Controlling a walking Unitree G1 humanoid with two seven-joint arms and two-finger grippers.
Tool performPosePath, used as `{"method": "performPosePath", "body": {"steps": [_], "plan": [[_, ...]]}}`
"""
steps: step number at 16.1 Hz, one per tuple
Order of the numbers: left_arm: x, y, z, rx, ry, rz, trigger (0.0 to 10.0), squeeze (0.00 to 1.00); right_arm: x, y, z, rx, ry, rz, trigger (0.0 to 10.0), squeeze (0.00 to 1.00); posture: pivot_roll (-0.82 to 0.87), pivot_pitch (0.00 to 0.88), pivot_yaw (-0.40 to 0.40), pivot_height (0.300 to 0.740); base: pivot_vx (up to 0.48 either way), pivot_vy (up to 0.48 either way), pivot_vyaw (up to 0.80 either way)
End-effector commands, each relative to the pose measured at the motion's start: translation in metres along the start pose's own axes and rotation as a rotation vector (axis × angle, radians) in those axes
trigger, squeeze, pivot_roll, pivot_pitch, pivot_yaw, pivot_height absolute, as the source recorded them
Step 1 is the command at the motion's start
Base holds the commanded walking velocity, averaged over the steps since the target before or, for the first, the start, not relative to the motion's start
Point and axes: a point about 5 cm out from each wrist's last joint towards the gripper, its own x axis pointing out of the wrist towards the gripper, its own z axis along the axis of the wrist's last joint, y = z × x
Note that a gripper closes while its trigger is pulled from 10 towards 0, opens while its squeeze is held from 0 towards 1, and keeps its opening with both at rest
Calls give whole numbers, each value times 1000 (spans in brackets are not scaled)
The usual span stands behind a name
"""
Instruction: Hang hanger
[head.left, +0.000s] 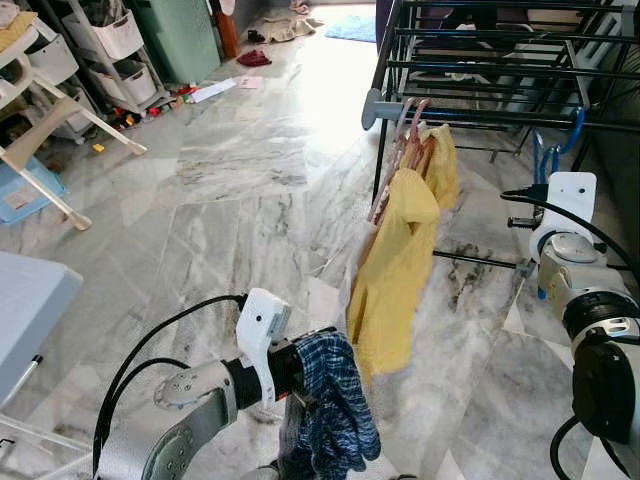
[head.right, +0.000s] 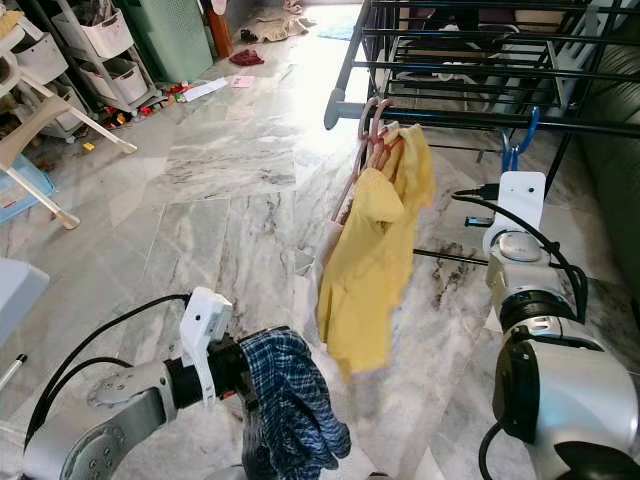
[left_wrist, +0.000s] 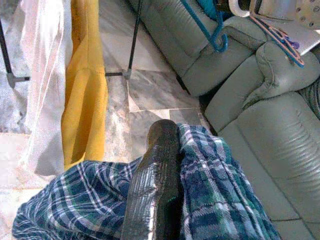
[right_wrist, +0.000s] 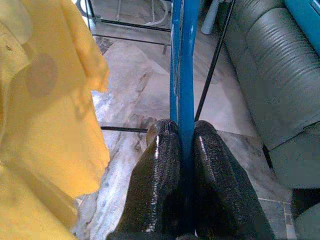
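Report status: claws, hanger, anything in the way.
Right claw shut on blue hanger, near rack. Left claw shut on plaid cloth. Yellow shirt hangs beside the hanger.

A blue plastic hanger (right_wrist: 182, 75) stands upright, its flat shaft pinched between the two black fingers (right_wrist: 155, 185) of the right end effector (right_wrist: 184, 145), which are closed tight against it on both sides. From the head cameras, its curved blue hook (head.left: 573, 130) rises beside the dark metal drying rack (head.left: 480, 60), close to the rack's lower front rail, though whether the two touch cannot be told. The hanger carries no garment. On the rack's near corner, pink hangers (head.left: 405, 135) already hold a yellow shirt (head.left: 400, 260) that droops toward the marble floor.
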Motion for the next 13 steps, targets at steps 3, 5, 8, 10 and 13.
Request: {"method": "performPosePath", "body": {"steps": [3,5,8,10,13], "plan": [[4,6,3,25,-16,31,10000,0,1,2,23,59,-89,25,0,0,-11,123,98,740,0,0,0],[8,9,5,37,-34,48,10000,0,0,4,38,85,-165,41,0,0,-21,114,99,740,0,0,0],[13,12,6,48,-51,66,10000,0,-2,5,48,80,-233,54,4549,0,-35,96,98,740,0,0,0],[15,14,7,63,-66,87,10000,0,-2,5,49,89,-247,62,10000,0,-39,86,92,740,0,0,0],[17,22,7,66,-103,150,10000,0,-4,3,41,81,-272,75,10000,0,-59,74,94,740,0,0,0]]}}
